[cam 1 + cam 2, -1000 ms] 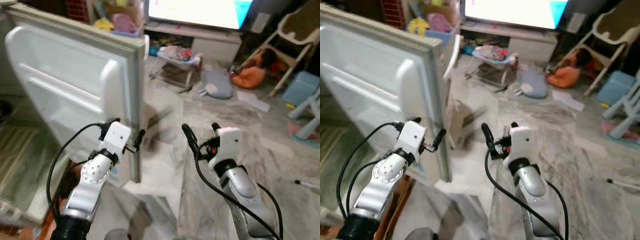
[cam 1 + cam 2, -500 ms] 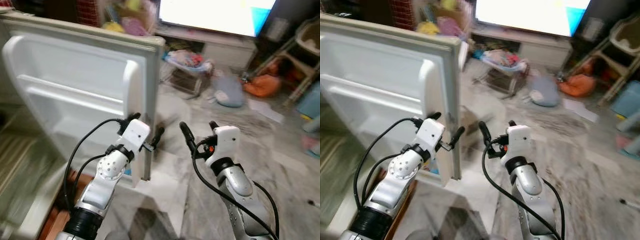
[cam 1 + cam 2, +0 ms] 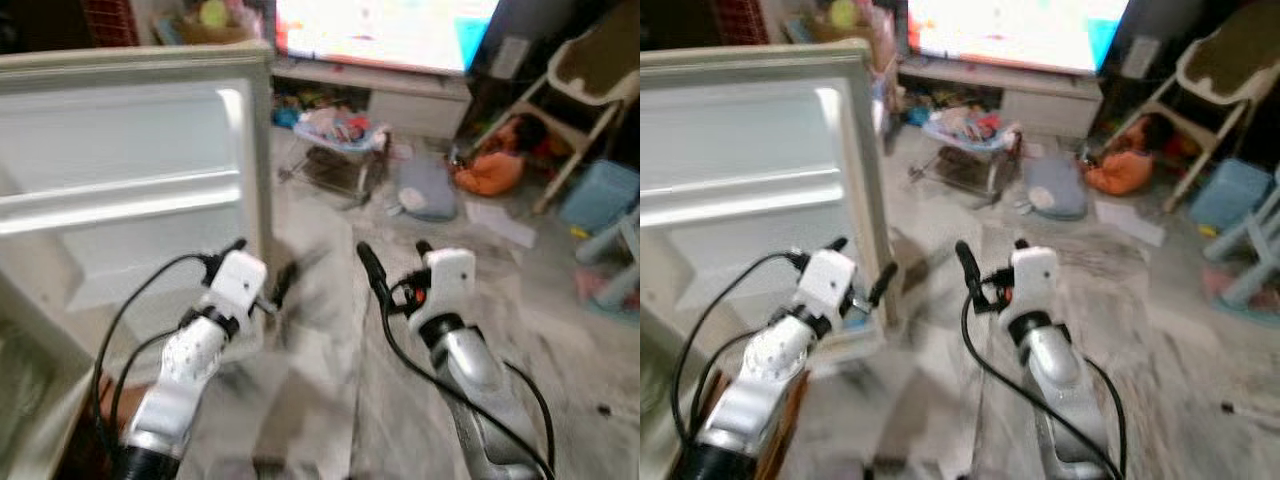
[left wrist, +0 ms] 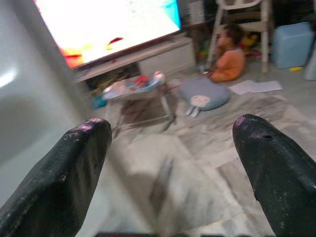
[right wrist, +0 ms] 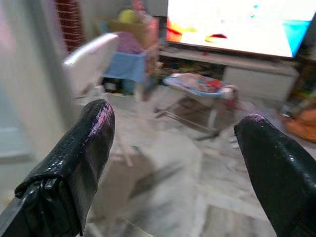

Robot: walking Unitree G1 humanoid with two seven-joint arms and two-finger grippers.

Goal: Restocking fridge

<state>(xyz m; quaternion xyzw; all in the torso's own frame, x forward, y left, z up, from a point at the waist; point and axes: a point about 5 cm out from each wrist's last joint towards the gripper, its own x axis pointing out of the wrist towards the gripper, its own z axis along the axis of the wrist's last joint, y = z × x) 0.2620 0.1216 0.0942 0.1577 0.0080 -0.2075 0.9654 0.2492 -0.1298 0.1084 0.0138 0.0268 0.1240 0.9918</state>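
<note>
Fridge door [image 3: 130,190] stands swung open on my left, its white inner side facing me. My left gripper [image 3: 258,283] hovers released just beside its free edge; my right gripper [image 3: 392,265] hangs spread and empty over the marble floor [image 3: 500,300].

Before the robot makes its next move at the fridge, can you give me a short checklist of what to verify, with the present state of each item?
1. White fridge door swung open: ok.
2. Left end effector empty, black fingers apart: ok; it sits near the door's free edge.
3. Right end effector empty and open: ok; it is over the grey marble floor, away from the door.
4. An item to restock in hand: not ok, neither end effector holds anything.
5. Door shelf contents: cannot tell, the view is blurred.
6. Floor in front of the TV stand: not ok; a baby bouncer seat and a grey cushion lie there.
</note>
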